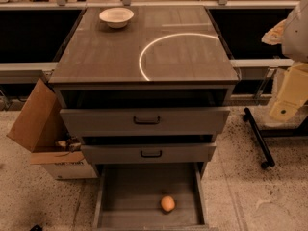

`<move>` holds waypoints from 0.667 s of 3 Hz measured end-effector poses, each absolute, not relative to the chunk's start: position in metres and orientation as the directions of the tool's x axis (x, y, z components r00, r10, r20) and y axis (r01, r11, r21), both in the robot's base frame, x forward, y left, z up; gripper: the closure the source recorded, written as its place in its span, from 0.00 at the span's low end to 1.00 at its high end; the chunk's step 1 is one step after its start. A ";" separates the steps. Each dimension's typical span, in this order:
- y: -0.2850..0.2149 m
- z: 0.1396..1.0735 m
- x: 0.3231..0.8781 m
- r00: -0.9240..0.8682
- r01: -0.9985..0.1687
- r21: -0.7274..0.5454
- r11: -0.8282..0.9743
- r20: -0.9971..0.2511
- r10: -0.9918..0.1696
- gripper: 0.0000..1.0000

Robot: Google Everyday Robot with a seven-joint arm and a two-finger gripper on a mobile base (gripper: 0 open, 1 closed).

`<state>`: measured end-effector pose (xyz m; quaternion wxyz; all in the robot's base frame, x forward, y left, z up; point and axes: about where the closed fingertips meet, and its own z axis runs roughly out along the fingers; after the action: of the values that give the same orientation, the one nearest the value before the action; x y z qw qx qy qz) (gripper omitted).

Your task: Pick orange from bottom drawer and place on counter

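The orange [167, 203] lies on the flat grey floor of the bottom drawer [120, 196], which is pulled open, right of centre and near its front. The counter [106, 52] is the glossy dark top of the cabinet with a bright white arc mark [163, 42]. My gripper [288, 95] shows as a cream part hanging at the right edge of the view. It is higher than the counter top, well to the right of the cabinet and far above the orange. It holds nothing that I can see.
A white bowl [116, 17] stands at the back left of the counter. Two shallower drawers with black handles [147, 121] are partly pulled out above the bottom one. An open cardboard box [43, 129] sits on the floor to the left. A black wheeled stand leg [257, 136] lies to the right.
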<state>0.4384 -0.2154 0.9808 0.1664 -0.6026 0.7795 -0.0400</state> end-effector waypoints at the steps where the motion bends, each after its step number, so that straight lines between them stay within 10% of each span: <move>1: -0.215 0.981 0.438 -0.218 -0.926 -0.263 0.271 -0.211 -0.953 0.00; 2: -0.211 0.973 0.438 -0.211 -0.926 -0.259 0.273 -0.245 -0.946 0.00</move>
<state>0.4379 -0.2106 0.9731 0.1793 -0.6021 0.7775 -0.0278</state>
